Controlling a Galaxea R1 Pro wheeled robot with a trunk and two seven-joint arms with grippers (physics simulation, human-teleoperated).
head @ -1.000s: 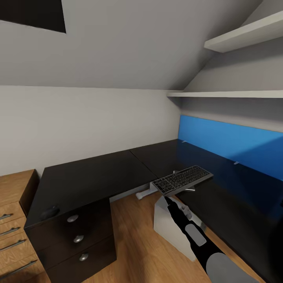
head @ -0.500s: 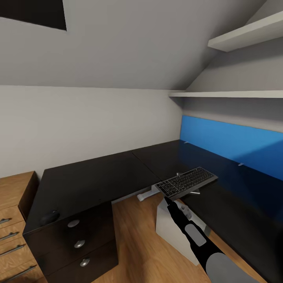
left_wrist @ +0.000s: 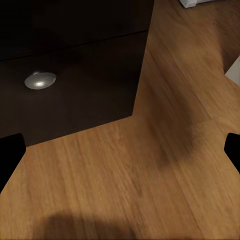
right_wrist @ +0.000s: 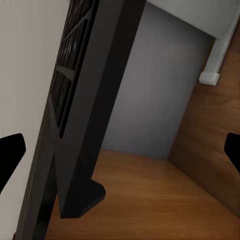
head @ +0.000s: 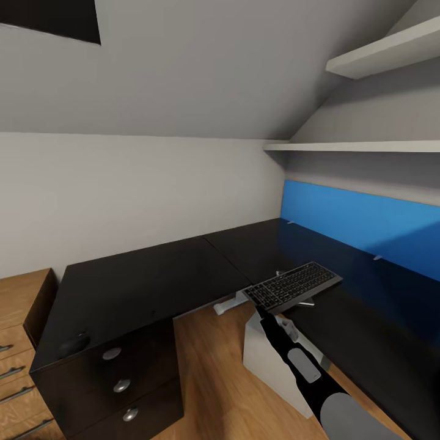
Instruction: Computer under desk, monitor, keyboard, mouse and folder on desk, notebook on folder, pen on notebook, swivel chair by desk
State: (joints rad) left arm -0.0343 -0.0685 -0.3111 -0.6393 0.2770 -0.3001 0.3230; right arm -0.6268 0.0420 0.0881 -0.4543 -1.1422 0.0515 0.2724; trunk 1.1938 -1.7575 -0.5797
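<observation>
head view, right gripper (head: 259,308) with jaws open at the keyboard (head: 292,285), lying on the black desk (head: 140,284) inner edge, mouse (head: 74,343) on desk's left end, computer (head: 269,360) beneath, left jaws apart above floor (left_wrist: 135,175)

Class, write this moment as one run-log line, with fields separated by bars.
right tool: open at keyboard on desk edge | mouse: on desk, above drawers | computer: on floor under desk | left tool: open, over floor
</observation>
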